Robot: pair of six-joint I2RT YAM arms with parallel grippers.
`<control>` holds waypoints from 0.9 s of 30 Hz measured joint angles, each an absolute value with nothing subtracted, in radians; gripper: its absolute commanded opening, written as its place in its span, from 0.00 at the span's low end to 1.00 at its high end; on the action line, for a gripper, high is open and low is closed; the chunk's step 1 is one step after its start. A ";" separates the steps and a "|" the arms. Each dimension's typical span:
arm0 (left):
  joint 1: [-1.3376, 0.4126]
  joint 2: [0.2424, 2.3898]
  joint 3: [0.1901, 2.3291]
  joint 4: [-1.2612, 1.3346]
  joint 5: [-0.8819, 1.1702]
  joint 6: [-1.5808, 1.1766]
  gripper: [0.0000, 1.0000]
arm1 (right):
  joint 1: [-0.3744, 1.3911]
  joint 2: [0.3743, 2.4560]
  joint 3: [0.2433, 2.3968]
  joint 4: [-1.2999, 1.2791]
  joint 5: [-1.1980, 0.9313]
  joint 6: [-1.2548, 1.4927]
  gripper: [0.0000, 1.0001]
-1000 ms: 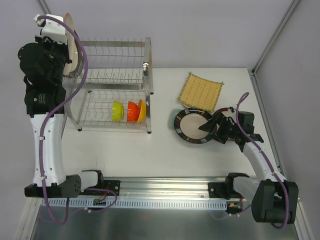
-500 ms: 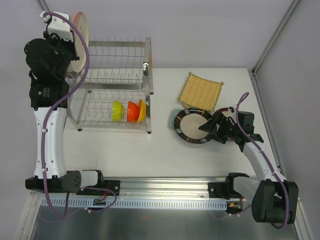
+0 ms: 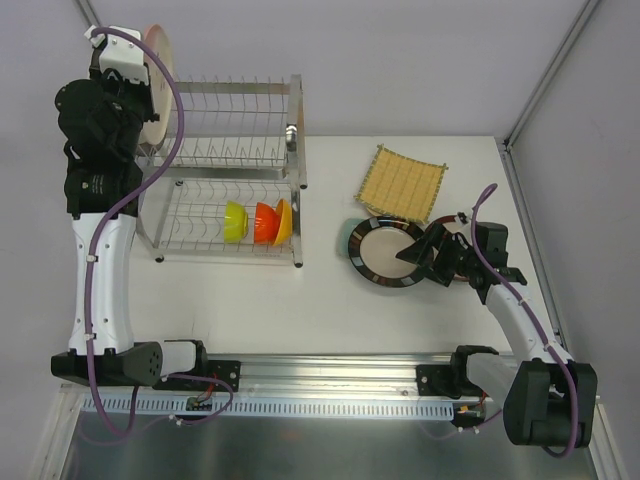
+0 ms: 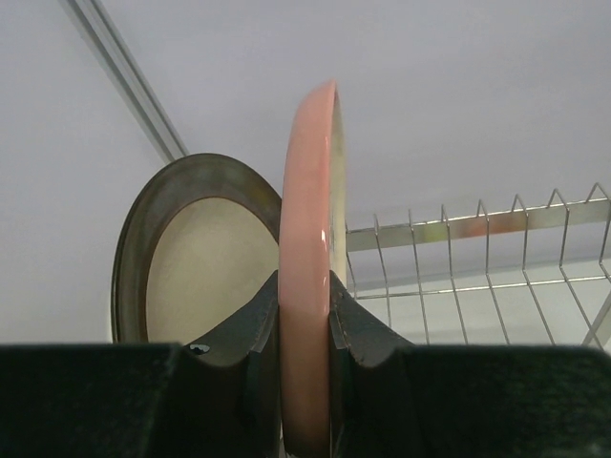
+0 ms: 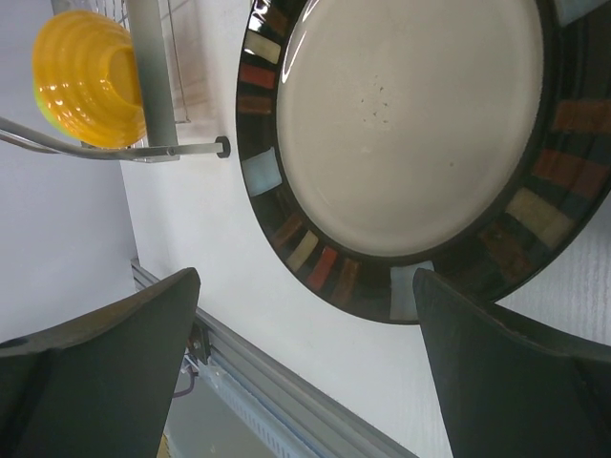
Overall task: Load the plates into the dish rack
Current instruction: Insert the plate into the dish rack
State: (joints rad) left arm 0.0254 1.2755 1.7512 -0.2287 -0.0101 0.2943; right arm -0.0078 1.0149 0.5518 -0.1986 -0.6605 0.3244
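White tabletop [image 3: 330,300], grey walls [image 3: 400,60]; dish rack [image 3: 230,130] stands toward the far-left corner, long axis along the far edge. Left gripper [image 4: 304,296] pinches the pink plate [image 4: 307,191] on edge, upright, over the rack's left end, just beside a dark-rimmed cream plate [image 4: 191,258]. Right gripper [image 5: 305,275], jaws spread wide, hovers over the block-rimmed plate [image 3: 385,252] lying flat right of centre, near the yellow woven square [image 3: 402,183].

White arms [image 3: 98,270], black joints, purple cables [image 3: 178,100].
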 measured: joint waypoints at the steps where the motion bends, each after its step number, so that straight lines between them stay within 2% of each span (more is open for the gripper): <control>1: 0.025 1.275 1.751 -0.224 -0.014 0.299 0.00 | -0.004 1.015 0.552 -0.197 -0.661 0.324 0.99; 27: 0.054 1.280 1.670 -0.220 -0.013 0.302 0.00 | 0.011 1.015 0.552 -0.191 -0.667 0.324 0.99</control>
